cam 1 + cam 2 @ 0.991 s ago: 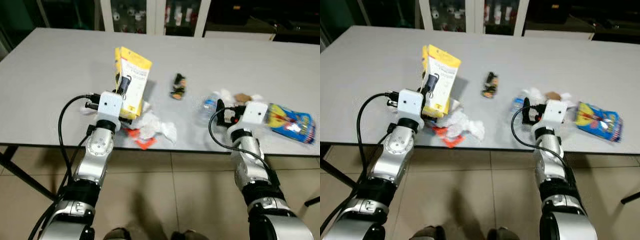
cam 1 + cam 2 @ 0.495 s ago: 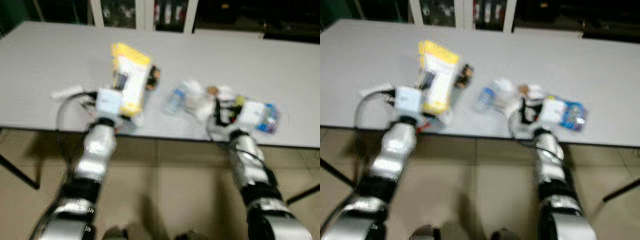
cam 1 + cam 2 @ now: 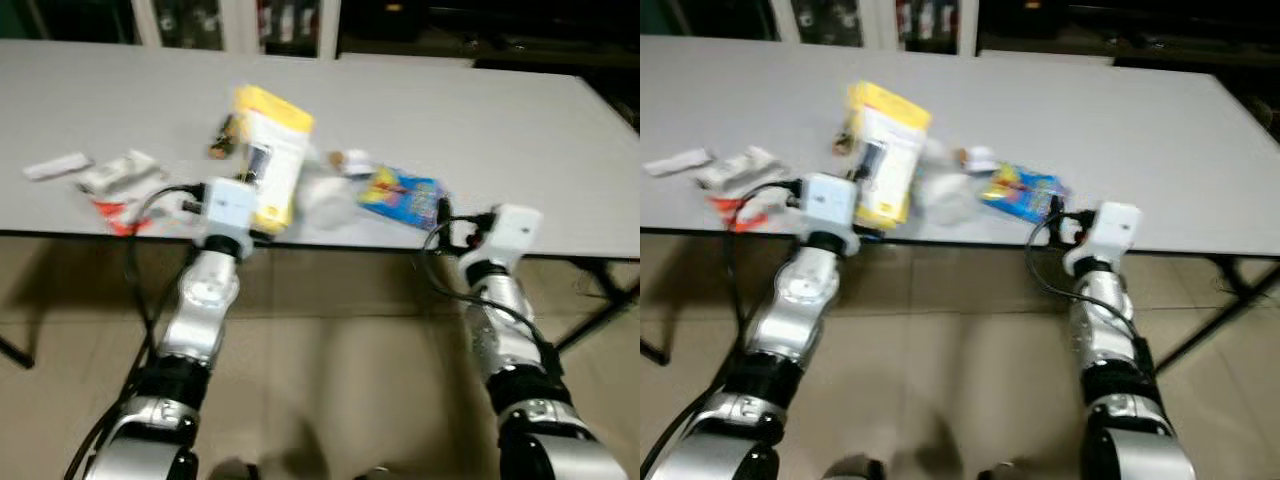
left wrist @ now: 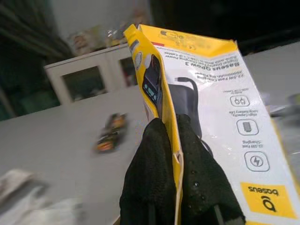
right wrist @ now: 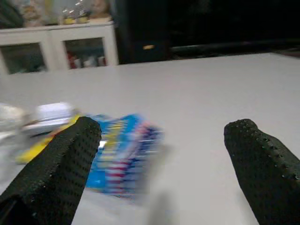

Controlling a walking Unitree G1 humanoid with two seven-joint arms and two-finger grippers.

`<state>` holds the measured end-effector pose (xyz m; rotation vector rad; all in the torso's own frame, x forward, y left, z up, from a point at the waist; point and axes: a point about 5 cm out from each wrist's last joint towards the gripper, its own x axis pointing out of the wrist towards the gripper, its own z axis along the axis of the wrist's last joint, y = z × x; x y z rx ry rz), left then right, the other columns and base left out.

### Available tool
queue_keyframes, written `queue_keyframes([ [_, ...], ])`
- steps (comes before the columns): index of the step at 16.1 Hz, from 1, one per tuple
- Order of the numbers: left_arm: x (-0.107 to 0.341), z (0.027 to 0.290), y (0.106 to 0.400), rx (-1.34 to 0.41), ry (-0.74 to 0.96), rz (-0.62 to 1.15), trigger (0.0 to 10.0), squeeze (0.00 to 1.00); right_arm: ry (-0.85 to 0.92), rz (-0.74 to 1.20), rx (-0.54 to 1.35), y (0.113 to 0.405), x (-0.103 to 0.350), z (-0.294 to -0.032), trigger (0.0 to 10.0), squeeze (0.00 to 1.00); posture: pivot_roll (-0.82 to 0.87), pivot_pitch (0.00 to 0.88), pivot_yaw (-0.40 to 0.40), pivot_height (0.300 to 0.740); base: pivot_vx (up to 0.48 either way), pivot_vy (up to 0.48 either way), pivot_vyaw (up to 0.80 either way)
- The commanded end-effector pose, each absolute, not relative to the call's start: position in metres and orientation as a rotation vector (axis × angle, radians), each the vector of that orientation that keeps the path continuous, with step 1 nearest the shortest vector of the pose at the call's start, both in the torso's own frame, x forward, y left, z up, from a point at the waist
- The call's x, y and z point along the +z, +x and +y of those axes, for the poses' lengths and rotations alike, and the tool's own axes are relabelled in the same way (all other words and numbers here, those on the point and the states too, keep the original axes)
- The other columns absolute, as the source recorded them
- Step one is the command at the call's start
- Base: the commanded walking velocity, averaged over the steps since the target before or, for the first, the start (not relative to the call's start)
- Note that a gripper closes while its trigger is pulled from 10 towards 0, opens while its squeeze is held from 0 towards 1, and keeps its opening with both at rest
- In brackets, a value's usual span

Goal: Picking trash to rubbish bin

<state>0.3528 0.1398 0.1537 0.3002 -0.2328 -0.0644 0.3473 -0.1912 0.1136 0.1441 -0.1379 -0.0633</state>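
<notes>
Here the long grey bench (image 3: 480, 110) is being viewed from its near edge, with trash scattered over it. A yellow packet (image 3: 272, 160) is being gripped upright above the edge by the left gripper (image 4: 172, 140), whose jaws are clenched on the packet's side seam. The right gripper (image 5: 164, 154) is being held low near the edge with its jaws released wide and nothing between them; a blue snack bag (image 3: 400, 196) is lying just ahead of it. A clear crumpled wrapper (image 3: 325, 196) is lying between the packet and the blue bag, white paper scraps (image 3: 110, 172) and a red scrap (image 3: 112, 212) are lying further left, and a small dark wrapper (image 3: 220, 140) is lying behind the packet. No rubbish bin is being shown. The grip on a thin seam is judged weak: the packet could be swung or dropped if the robot is turned quickly. The head views are blurred.
</notes>
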Motion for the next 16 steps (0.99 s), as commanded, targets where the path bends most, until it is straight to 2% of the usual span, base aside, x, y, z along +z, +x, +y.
queue_keyframes([
  [1,0.1568,0.1473,0.3529,-0.041,0.293,-0.243,10.0,0.00,0.154,-0.146,-0.047,0.3492,0.1165,-0.1864,10.0,0.00,0.01,0.081,-0.050,0.740,0.000,0.000,0.00],
  [6,0.1571,0.1506,0.3539,-0.023,0.264,-0.230,10.0,0.00,0.162,-0.140,-0.030,0.3484,0.1149,-0.1838,10.0,0.00,0.01,0.071,-0.050,0.740,0.000,0.000,0.00],
  [16,0.1572,0.1515,0.3553,-0.018,0.264,-0.224,10.0,0.00,0.141,-0.091,0.011,0.3486,0.1097,-0.1779,10.0,0.00,0.01,0.077,-0.051,0.740,0.310,0.000,0.00],
])
